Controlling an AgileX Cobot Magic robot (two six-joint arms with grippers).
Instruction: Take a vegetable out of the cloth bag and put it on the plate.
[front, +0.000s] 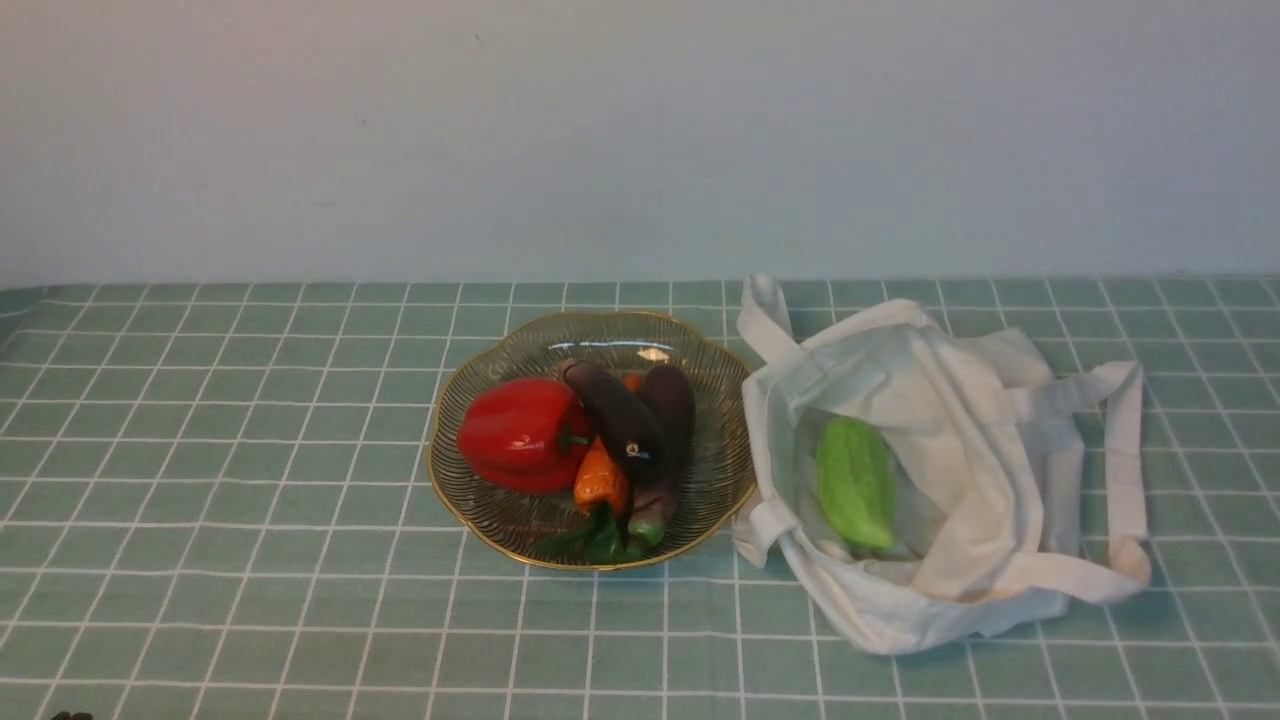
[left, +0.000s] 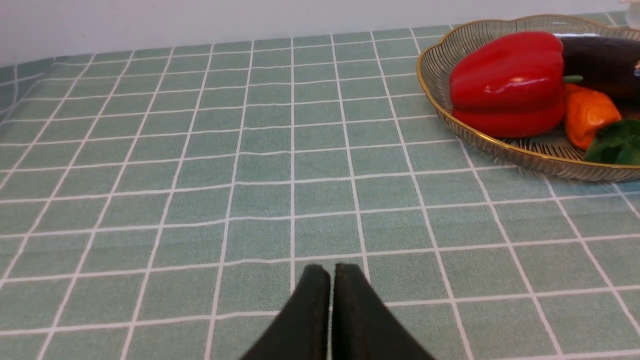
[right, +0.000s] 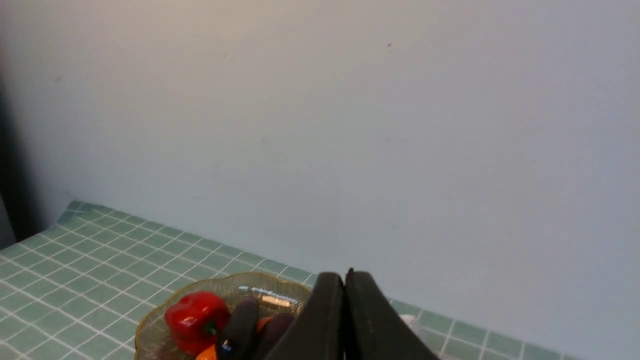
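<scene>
- Tablecloth, green with a white grid (front: 300, 480), is under everything, fwiw.
- Next down, the soft white fabric tote bag with long strap handles (front: 975, 450) is slumped at about 3 o'clock from the dish, mouth gaping. Folds hide part of the inside, so can't swear to what's in there beyond the gourd.
- Round clear ribbed glass dish with a gold scalloped rim (front: 505, 350): pretty full tbh. The left wrist view cuts it off.
- Long glossy purple-black eggplant with a small white spot (front: 610, 405) is the one we care about, and it's in the dish, running from 12 toward 5 o'clock on top of the pile. So I'd call the transfer done; next move is just leaving it alone, arms parked.
- Paler dull-purple eggplant with a green stem end (front: 668, 395) is on the dish's 3 o'clock side, partly covered. Big shiny red pepper (front: 520, 435) sits at 9.
- Stubby light-green bumpy gourd (front: 855, 480) lies in the bag, toward 9 o'clock. I'd leave it.
- Black left gripper (left: 332, 272) and black right gripper (right: 344, 280): both clenched, grasping nothing.
- Tiny dark bit at the front view's 7 o'clock corner (front: 72, 716): can't tell what.
</scene>
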